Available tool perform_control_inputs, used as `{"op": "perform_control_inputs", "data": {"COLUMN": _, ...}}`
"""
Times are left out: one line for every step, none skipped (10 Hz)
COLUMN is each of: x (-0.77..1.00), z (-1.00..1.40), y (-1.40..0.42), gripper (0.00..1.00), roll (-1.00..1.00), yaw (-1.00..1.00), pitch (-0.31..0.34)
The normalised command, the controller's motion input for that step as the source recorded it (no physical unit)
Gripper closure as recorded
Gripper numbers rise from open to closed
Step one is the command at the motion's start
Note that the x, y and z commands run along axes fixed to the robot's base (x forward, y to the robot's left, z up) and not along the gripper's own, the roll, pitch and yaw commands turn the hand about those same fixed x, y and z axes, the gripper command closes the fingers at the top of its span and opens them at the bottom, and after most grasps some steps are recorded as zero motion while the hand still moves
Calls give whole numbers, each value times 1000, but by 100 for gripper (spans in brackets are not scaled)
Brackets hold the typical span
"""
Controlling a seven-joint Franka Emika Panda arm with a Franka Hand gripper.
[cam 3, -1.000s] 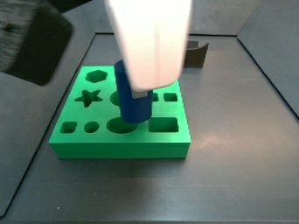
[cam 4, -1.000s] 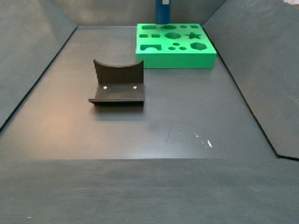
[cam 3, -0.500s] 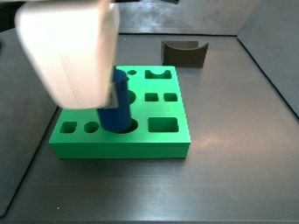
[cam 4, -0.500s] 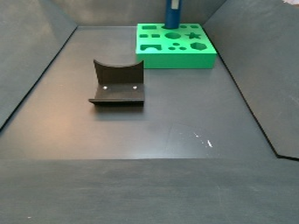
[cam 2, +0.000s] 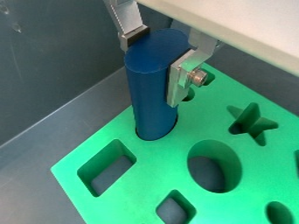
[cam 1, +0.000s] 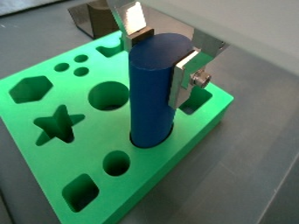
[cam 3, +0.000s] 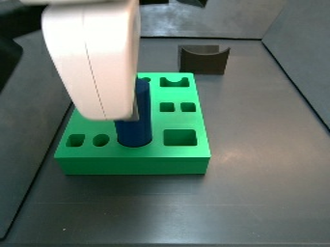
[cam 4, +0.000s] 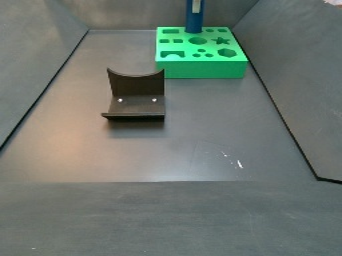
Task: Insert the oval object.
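The oval object is a tall blue peg (cam 1: pixel 155 96), upright and clamped between my gripper's (cam 1: pixel 162 54) silver fingers. Both wrist views show it, and the gripper (cam 2: pixel 158 54) is shut on its upper part. The peg's lower end (cam 2: pixel 152 122) sits in a hole near one edge of the green block (cam 2: pixel 140 188). In a side view the gripper's white body (cam 3: pixel 96 63) hides part of the peg (cam 3: pixel 133 130), which stands in the block's (cam 3: pixel 129 162) front row. In a side view the peg (cam 4: pixel 195 15) rises from the block (cam 4: pixel 201 68) at the far end.
The green block (cam 1: pixel 140 175) has several other open holes, among them a star (cam 1: pixel 52 124), a hexagon (cam 1: pixel 30 87) and a round hole (cam 1: pixel 107 94). The dark fixture (cam 4: pixel 134 95) with a curved notch stands on the grey floor, also seen behind the block (cam 3: pixel 204 58). Grey walls surround the floor.
The gripper has carried the peg sideways across the block and lowered it, so its lower end now stands in a front-row hole. The fixture and block have not moved.
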Motion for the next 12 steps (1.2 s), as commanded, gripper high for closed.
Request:
{"op": "perform_control_inputs", "data": {"x": 580, "z": -363, "y": -37, "gripper": 100, "roll": 59, "yaw": -157, "pitch": 136}}
{"op": "perform_control_inputs", "data": {"x": 289, "z": -414, "y": 0, "gripper": 100, "roll": 51, "yaw": -51, "pitch": 20}}
{"op": "perform_control_inputs", "data": {"x": 0, "z": -503, "y": 26, "gripper": 100, "roll": 0, "yaw": -49, "pitch": -64}}
{"op": "perform_control_inputs", "data": {"x": 0, "z": -517, "y": 0, "gripper": 100, "roll": 11, "yaw": -51, "pitch": -97}}
{"op": "perform_control_inputs", "data": {"x": 3, "z": -477, "y": 0, "gripper": 100, "roll": 20, "yaw": -20, "pitch": -70}}
{"op": "perform_control_inputs", "data": {"x": 63, "z": -440, "y": 0, "gripper": 100, "roll": 13, "yaw": -3, "pitch": -36}}
{"op": "perform_control_inputs", "data": {"x": 131, "z": -340, "y": -23, "gripper": 100, "roll": 0, "yaw": -9, "pitch": 0}}
{"op": "perform_control_inputs", "data": {"x": 109, "z": -291, "y": -6, "gripper": 100, "roll": 0, "yaw": 0, "pitch": 0}}
{"op": "perform_control_inputs", "data": {"x": 80, "z": -300, "y": 0, "gripper": 100, "roll": -11, "yaw": -3, "pitch": 0}}
{"op": "perform_control_inputs", "data": {"x": 74, "z": -220, "y": 0, "gripper": 100, "roll": -33, "yaw": -9, "pitch": 0}}
{"op": "perform_control_inputs", "data": {"x": 83, "z": 0, "y": 0, "gripper": 100, "roll": 0, "yaw": -14, "pitch": 73}}
{"op": "perform_control_inputs", "data": {"x": 0, "z": 0, "y": 0, "gripper": 100, "roll": 0, "yaw": 0, "pitch": 0}}
